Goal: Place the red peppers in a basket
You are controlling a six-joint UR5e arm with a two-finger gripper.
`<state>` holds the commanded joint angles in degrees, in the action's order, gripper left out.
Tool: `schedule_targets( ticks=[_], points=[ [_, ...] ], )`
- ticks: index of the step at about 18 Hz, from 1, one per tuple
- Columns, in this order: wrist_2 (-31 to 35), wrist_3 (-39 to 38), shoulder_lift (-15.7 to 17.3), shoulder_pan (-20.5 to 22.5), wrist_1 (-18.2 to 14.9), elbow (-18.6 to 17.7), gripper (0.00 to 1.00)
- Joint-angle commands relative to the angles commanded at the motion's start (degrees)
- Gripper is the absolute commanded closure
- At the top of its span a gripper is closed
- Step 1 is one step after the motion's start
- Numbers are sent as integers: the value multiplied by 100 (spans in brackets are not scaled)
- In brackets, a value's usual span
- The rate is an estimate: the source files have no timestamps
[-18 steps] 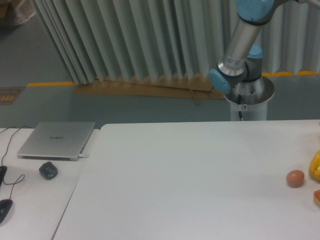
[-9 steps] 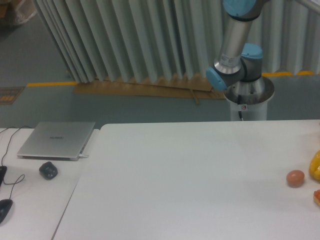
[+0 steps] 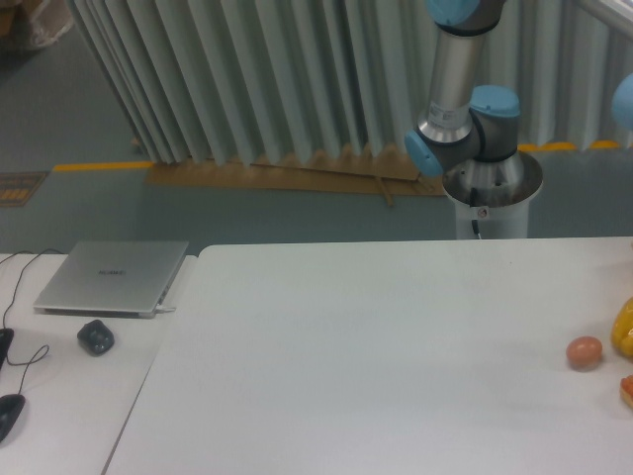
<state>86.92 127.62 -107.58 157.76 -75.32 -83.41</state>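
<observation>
At the table's right edge, your red pepper [image 3: 627,390] barely shows.
Arm [image 3: 457,79] rises behind it; gripper out of frame, so you cannot tell its opening; tan egg-shaped item [image 3: 585,352] just beside the pepper.

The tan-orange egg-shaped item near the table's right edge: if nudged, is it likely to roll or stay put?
The egg-shaped item looks smooth and rounded with no flat face showing, so it would probably roll, likely in a curve. It sits close to the table edge and the yellow item, so a push might send it into that or off. Its weight cannot be judged.
</observation>
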Motion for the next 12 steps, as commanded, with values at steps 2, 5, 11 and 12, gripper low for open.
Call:
schedule_targets(
  ticks=[2, 5, 11, 12],
  points=[
    [9, 9, 0, -26, 0, 0, 0],
    [17, 26, 0, -97, 0, 0, 0],
    [0, 9, -9, -123, 9, 0, 0],
    [0, 9, -9, -132, 9, 0, 0]
  ],
)
